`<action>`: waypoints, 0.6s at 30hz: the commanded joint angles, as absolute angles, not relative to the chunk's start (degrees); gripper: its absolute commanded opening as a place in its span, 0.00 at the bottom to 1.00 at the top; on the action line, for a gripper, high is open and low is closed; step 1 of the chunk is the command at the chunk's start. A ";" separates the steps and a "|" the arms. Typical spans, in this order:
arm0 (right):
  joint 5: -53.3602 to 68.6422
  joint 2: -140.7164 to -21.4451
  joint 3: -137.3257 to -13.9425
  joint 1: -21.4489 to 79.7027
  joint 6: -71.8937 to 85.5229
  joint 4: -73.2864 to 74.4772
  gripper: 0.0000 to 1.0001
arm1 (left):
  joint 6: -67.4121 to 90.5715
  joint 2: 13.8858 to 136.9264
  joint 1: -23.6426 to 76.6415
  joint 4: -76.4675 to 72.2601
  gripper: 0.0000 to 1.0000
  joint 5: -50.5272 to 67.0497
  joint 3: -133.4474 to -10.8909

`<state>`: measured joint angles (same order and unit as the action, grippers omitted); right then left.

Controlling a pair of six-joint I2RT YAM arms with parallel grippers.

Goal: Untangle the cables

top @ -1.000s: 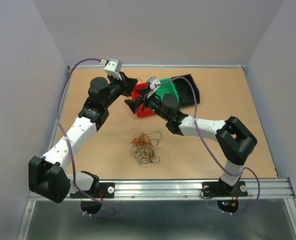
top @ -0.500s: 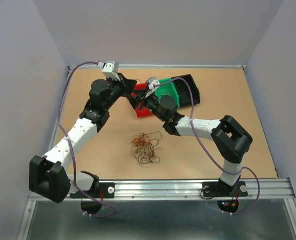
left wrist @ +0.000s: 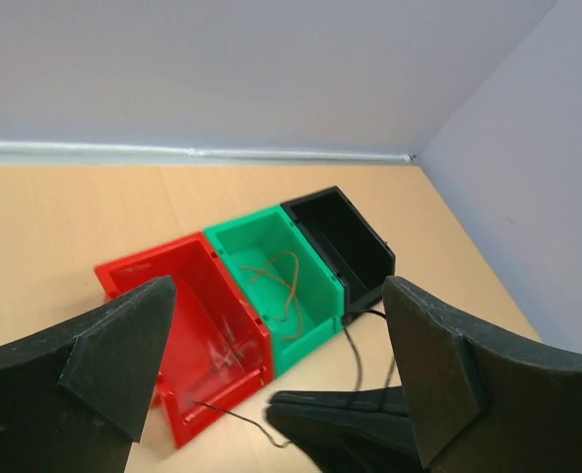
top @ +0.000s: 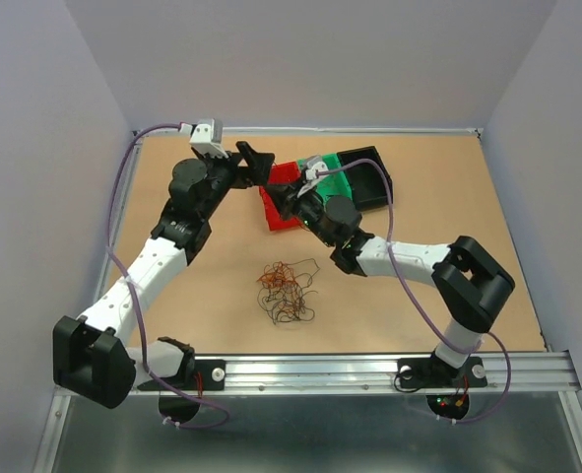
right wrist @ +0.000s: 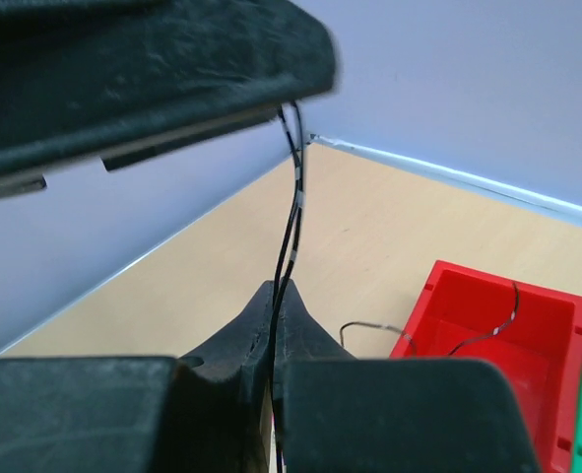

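On the left gripper [left wrist: 276, 325] the jaws gaped wide and empty; the right gripper [right wrist: 274, 296] had its jaws pinched on a black wire [right wrist: 292, 197], the cables [top: 286, 291] still tangled.

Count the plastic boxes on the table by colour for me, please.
Red box: 1
Green box: 1
Black box: 1
Total: 3

At the back of the tan wooden worktop [top: 202, 296], side by side from left: red plastic bin [left wrist: 151, 262] holding a thin black wire [right wrist: 297, 187], green plastic bin [left wrist: 255, 219], black plastic bin [left wrist: 316, 198]; well in front, tangle of curly wires [top: 286, 291].
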<state>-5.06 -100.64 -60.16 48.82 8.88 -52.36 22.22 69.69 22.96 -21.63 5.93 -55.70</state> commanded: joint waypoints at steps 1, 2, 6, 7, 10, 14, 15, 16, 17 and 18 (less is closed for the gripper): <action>-8.00 -94.23 -55.56 49.22 10.19 -56.17 0.01 | 14.17 64.25 20.40 -25.75 0.99 6.67 -55.89; -7.82 -92.30 -54.85 49.13 10.37 -55.90 0.01 | 10.76 64.07 19.87 -25.32 0.99 8.68 -56.07; -7.21 -87.90 -52.65 49.22 11.25 -54.41 0.01 | 4.14 65.03 18.02 -25.84 0.99 21.43 -54.67; -7.21 -86.93 -52.04 49.22 11.51 -54.14 0.01 | 3.00 65.56 17.76 -25.84 0.99 21.88 -53.97; -6.07 -84.03 -50.45 49.22 12.48 -53.26 0.01 | -1.39 68.37 16.97 -24.87 0.99 28.36 -53.35; -5.01 -81.30 -48.61 49.13 13.01 -53.00 0.01 | -3.60 73.29 17.14 -22.95 0.94 35.67 -55.19; -5.18 -80.43 -48.43 49.22 13.18 -53.00 0.01 | -3.86 73.74 17.05 -22.77 0.94 36.90 -55.63; -5.36 -79.98 -47.99 49.22 13.18 -53.09 0.00 | -4.65 74.09 17.05 -22.42 0.94 38.13 -55.81; -5.45 -79.63 -47.73 49.22 13.36 -53.09 0.01 | -5.09 74.27 17.05 -22.06 0.94 39.54 -55.81; -5.54 -79.11 -47.29 49.22 13.45 -53.09 0.00 | -5.45 74.09 17.05 -21.89 0.94 42.07 -55.46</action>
<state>-5.56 -81.47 -49.32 48.84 12.47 -51.83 -1.30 74.81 17.50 -21.50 31.83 -54.39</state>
